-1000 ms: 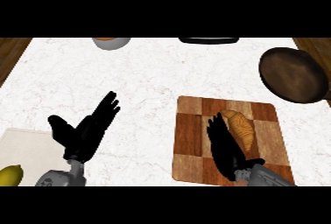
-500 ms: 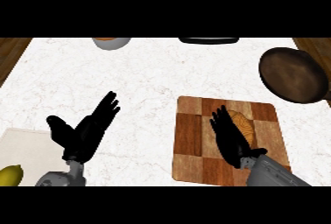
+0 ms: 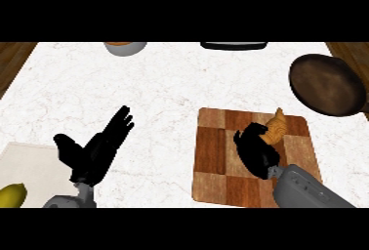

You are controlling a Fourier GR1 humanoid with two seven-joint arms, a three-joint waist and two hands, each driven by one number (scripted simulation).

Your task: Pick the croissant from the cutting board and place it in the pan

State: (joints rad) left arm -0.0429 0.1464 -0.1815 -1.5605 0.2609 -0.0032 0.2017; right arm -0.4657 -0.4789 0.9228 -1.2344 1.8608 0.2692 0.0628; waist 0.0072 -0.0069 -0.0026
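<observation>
1. White marbled desk [image 3: 180, 88] across the frame, wooden edges at upper left and right.
2. Checkered cutting board [image 3: 216, 161] at lower right, carrying the croissant [image 3: 276, 128] near its upper edge.
3. Right hand [image 3: 256, 149] on the board, fingers curled round the croissant's lower end.
4. Dark pan [image 3: 326, 84] at upper right, apart from the board.
5. Left hand [image 3: 97, 149] at lower left, fingers straight, resting.

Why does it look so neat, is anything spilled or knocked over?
Nothing stands out. The croissant lies on the cutting board with the right hand curled round it. The pan sits flat at the counter's right edge. The left hand rests open over the counter.
</observation>
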